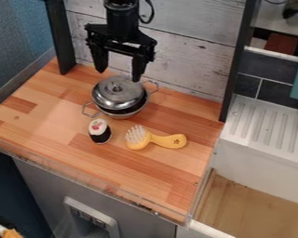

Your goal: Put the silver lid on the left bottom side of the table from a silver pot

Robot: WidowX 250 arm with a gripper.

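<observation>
The black gripper (119, 74) hangs open at the back of the table, its two fingers spread wide above the pot. Beneath and slightly in front of it, the silver lid (108, 98) lies on the silver pot (130, 113), with a round knob on top. The lid seems to sit off-centre, toward the pot's left, leaving a dark band of the pot at the right and front. Nothing is between the fingers. The pot's wire handles stick out at front left and back right on the wooden table (45, 111).
In front of the pot stands a toy sushi roll (100, 132), with a yellow brush (167, 140) to its right. A wall (182, 56) closes off the back. Dark posts rise at both back corners. To the right are a white drainboard (263, 125) and a sink.
</observation>
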